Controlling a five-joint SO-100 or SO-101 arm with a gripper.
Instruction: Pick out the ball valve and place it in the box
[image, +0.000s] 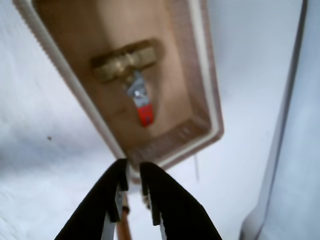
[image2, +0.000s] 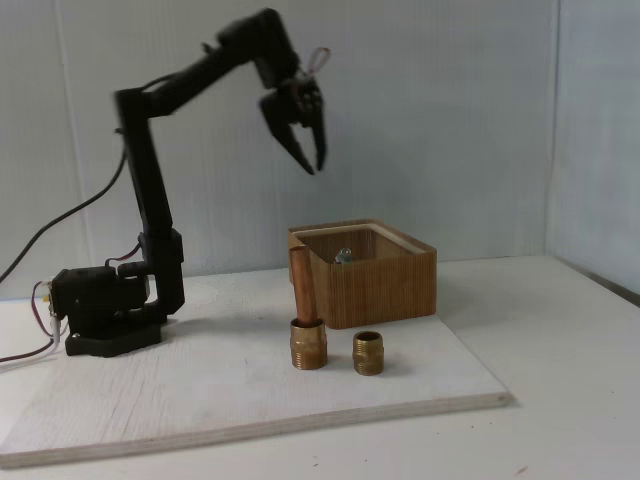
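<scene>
The ball valve (image: 131, 75) is seen lying on the floor of the box (image: 210, 105) in the wrist view, so the placing step is judged done. Its brass body runs crosswise to the box's long sides, while the red lever is pointed toward the near short wall (the end closest to the camera), which gives the valve a T shape with the lever as its long axis. It is held by nothing; it rests flat because it has room to lie on the wide floor.

The end effector (image2: 312, 155) is raised well above the box in the fixed view, empty, with its fingers brought close together and only a narrow gap left between the tips.

On the desk (image2: 200, 390), the pipe fitting (image2: 306, 320) and the short nipple (image2: 368, 353) are left standing just in front of the box, apart from each other, presumably as the parts not wanted.
</scene>
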